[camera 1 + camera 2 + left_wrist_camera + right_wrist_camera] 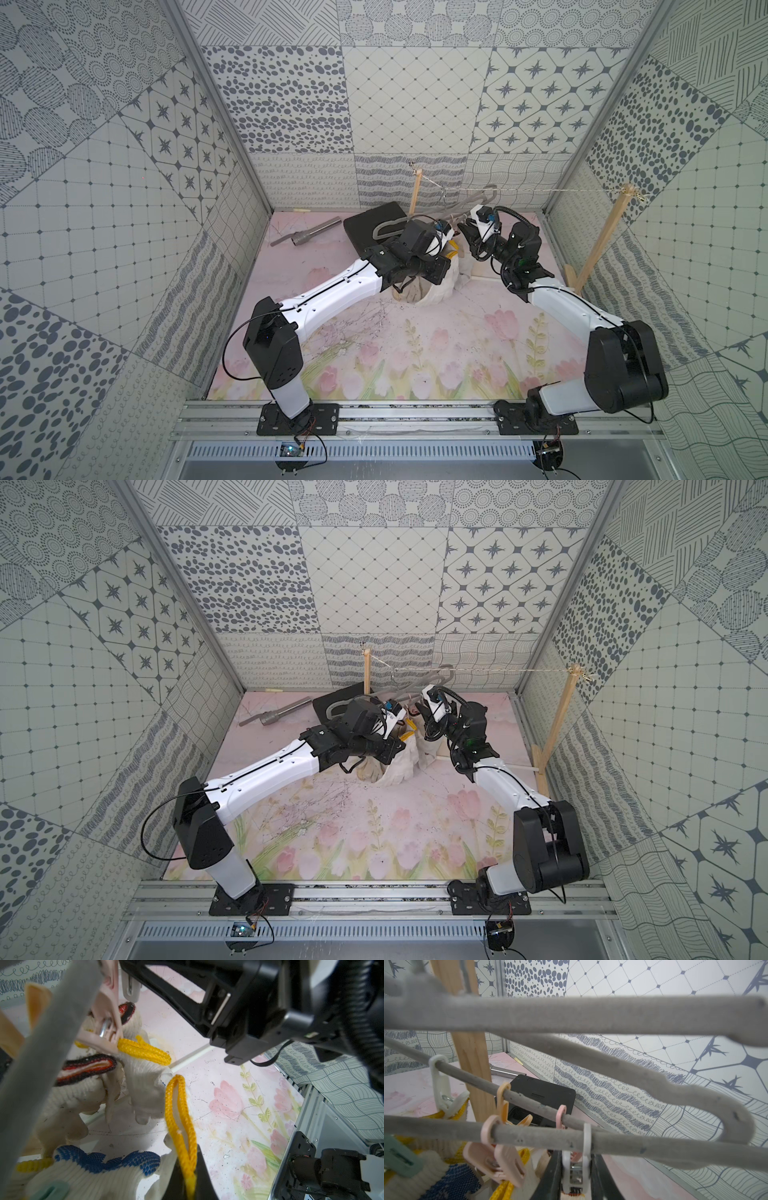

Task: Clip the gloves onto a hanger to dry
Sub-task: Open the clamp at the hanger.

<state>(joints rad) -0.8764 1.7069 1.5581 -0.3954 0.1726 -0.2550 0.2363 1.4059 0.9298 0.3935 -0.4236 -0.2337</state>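
The grey hanger (482,194) (434,675) (591,1014) hangs by its hook from a string, its bars carrying pastel pegs. Several gloves (436,286) (395,766) dangle from it between my two arms. My left gripper (188,1180) is shut on the yellow cuff of a cream glove (180,1115), beside a blue-dotted glove (99,1163). A pink peg (106,1028) pinches another yellow-cuffed glove (143,1084). My right gripper (576,1178) (465,230) is shut on a white peg (576,1167) on the lower bar, above a red-and-black cuff (572,1194).
Two wooden posts (415,195) (602,237) hold the string (540,190) across the back. A black box (374,224) and a grey metal tube (307,235) lie at the back left. A thin white stick (519,766) lies by the right post.
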